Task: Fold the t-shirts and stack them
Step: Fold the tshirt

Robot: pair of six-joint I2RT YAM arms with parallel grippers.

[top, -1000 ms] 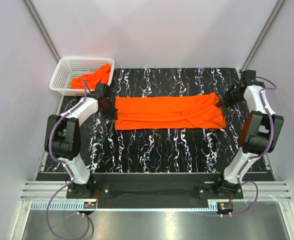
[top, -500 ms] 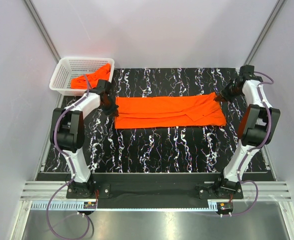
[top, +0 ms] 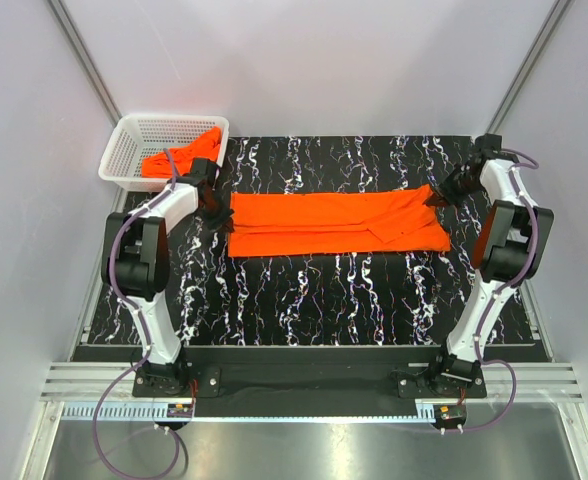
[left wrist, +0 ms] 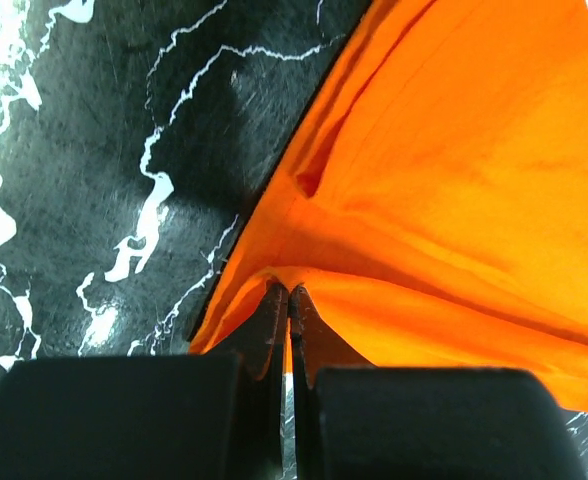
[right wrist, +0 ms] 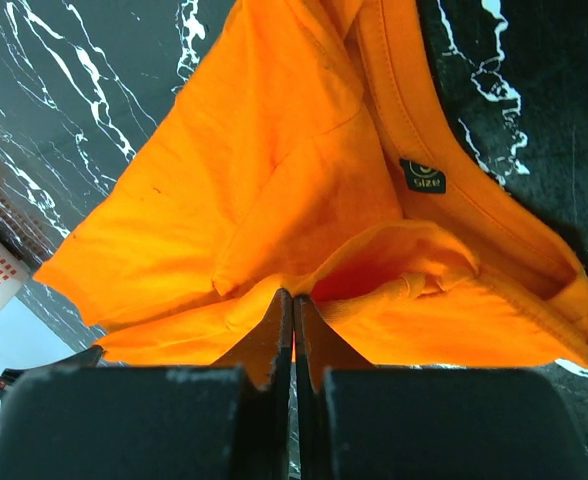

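Clamps the hem end of the orange t-shirt (top: 334, 222) with the left tool (left wrist: 287, 292), jaws fully closed on a pinch of cloth. Clamps the collar end with the right tool (right wrist: 292, 297), closed just as tight. Holds the garment as a long band, sides folded in, lying left to right across the far-middle of the desk (top: 324, 290), probably so both ends can travel together for the next fold. Leaves a second t-shirt (top: 179, 158) crumpled in the white mesh basket (top: 134, 135) at far left, not yet folded

Top cam looks down over whole table (top: 304, 290); wrist cams v. close on opposite ends of same t-shirt (top: 334, 222).
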